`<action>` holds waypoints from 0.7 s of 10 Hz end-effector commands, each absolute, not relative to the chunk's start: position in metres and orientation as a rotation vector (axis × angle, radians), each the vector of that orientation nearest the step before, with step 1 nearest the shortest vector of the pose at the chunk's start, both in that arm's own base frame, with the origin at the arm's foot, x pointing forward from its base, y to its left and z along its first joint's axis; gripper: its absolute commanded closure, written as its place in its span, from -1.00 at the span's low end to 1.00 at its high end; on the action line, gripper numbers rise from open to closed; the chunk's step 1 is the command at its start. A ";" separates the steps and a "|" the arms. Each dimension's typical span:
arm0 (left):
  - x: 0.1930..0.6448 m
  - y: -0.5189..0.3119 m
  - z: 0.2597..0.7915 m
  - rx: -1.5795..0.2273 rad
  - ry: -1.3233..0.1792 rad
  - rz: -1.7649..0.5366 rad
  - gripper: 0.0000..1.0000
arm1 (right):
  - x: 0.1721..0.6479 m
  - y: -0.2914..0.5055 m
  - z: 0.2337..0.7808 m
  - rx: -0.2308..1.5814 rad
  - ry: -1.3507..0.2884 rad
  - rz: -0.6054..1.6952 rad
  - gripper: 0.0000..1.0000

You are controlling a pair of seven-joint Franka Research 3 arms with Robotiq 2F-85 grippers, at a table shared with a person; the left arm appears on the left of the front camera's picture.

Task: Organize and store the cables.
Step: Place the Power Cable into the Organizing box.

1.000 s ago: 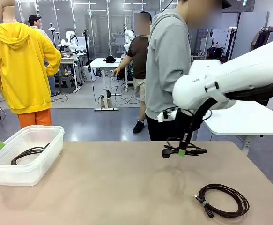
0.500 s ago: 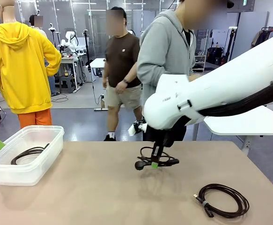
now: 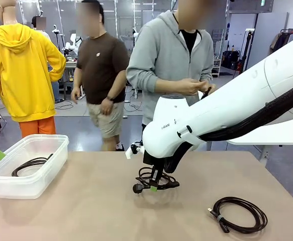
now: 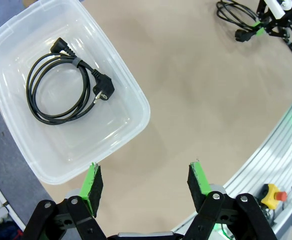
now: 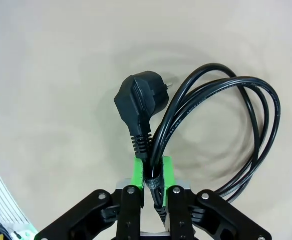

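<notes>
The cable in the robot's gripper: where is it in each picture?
Front view: the cable hangs in the middle, under the white right arm.
Left wrist view: the cable is small, in the top right corner.
Right wrist view: the cable is big in the centre, plug on top.
Shared landmark: the right gripper, its green pads pinching the cable.

Right hand [image 3: 153, 188] hangs low over the surface's [image 3: 86, 216] middle, pinching a cable [image 5: 221, 95]; left hand [image 4: 146, 176] hovers over its left end, spread wide.
</notes>
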State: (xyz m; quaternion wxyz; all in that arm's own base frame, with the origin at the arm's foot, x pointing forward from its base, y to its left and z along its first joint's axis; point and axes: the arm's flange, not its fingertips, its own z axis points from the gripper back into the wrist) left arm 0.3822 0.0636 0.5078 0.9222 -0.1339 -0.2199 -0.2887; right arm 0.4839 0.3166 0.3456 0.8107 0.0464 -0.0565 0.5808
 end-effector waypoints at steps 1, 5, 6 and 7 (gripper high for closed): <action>0.383 0.063 0.508 -0.274 -0.451 -0.577 -0.73 | 0.479 0.313 0.341 0.103 -0.125 1.198 0.55; 0.383 0.063 0.508 -0.274 -0.451 -0.577 -0.73 | 0.475 0.305 0.344 0.141 -0.141 1.172 -0.55; 0.383 0.063 0.508 -0.274 -0.451 -0.577 -0.73 | 0.476 0.300 0.346 0.151 -0.145 1.166 -0.80; 0.383 0.063 0.508 -0.274 -0.451 -0.577 -0.73 | 0.476 0.295 0.350 0.163 -0.149 1.159 -1.00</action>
